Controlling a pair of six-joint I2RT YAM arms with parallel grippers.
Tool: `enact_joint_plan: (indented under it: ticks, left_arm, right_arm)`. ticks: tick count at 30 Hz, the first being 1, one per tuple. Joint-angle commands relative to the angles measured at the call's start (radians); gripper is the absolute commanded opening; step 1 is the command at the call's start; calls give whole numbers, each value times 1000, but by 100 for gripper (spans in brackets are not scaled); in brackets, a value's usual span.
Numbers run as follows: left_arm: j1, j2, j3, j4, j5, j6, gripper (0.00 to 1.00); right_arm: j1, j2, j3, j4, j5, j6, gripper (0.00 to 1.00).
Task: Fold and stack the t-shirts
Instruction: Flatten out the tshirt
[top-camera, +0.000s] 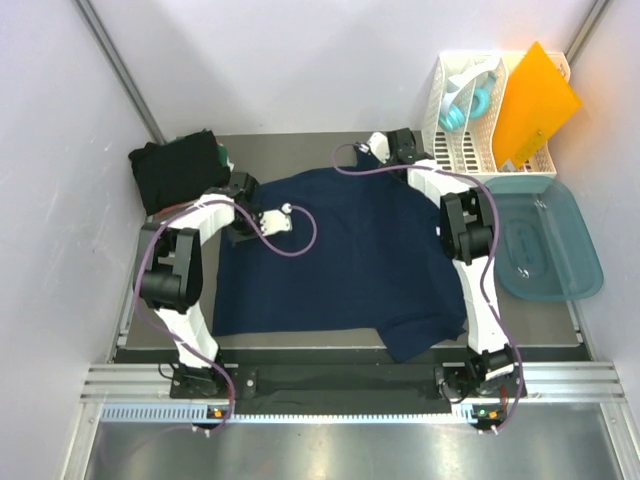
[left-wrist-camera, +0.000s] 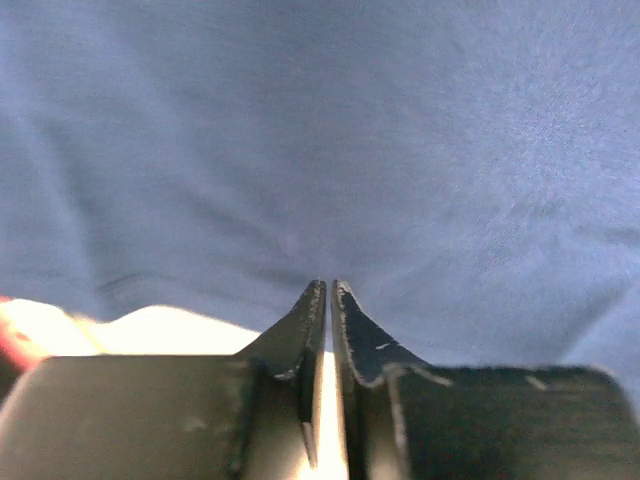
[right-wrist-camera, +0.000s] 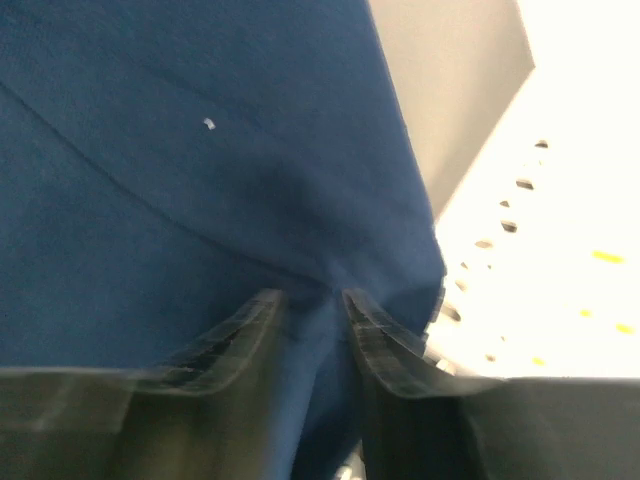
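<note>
A navy blue t-shirt (top-camera: 340, 260) lies spread over the middle of the table, one sleeve hanging toward the front edge. My left gripper (top-camera: 245, 228) is at its far left edge; in the left wrist view the jaws (left-wrist-camera: 328, 288) are pressed almost together with their tips over the navy cloth (left-wrist-camera: 330, 150). My right gripper (top-camera: 382, 150) is at the shirt's far right corner; in the right wrist view (right-wrist-camera: 312, 298) a fold of navy cloth (right-wrist-camera: 200, 150) runs between its fingers. A folded black t-shirt (top-camera: 175, 170) lies at the far left corner.
A teal plastic tub (top-camera: 548, 245) stands right of the table. A white slotted rack (top-camera: 468, 120) with an orange folder (top-camera: 535, 105) stands at the back right and shows bright in the right wrist view (right-wrist-camera: 540, 240). Purple cables loop over the shirt.
</note>
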Motion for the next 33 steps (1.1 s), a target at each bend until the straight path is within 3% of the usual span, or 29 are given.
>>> enact_joint_plan:
  ticks: [1, 3, 5, 6, 9, 10, 12, 17, 20, 26, 33]
  left_arm:
    - [0, -121, 122, -44, 115, -83, 14]
    - [0, -129, 173, -23, 114, -97, 19]
    - [2, -130, 198, 23, 114, -95, 22]
    - [6, -127, 202, 37, 118, -89, 33]
    - [23, -76, 231, 47, 150, -34, 48]
    - [26, -45, 256, 13, 157, -19, 48]
    - [39, 71, 377, -59, 177, -6, 50]
    - [79, 432, 901, -435, 247, -26, 63]
    - [95, 568, 1139, -506, 267, -16, 63]
    - [102, 649, 1161, -515, 209, 95, 62]
    - [112, 670, 1106, -486, 206, 101, 62]
  right_arm:
    - [12, -140, -14, -35, -58, 56, 47]
    - [19, -159, -11, -44, -73, 69, 58]
    - [29, -183, 0, -77, -115, 76, 64]
    - [34, -191, 0, -89, -133, 79, 67]
    - [58, -213, -2, -158, -211, 62, 70]
    - [72, -220, -6, -196, -240, 54, 71]
    - [85, -225, -14, -233, -265, 31, 73]
    - [108, -268, -91, -299, -314, 11, 75]
    - [111, -289, -123, -322, -320, 2, 75]
    - [109, -326, -146, -348, -308, 6, 75]
    - [121, -361, -149, -362, -322, 54, 73]
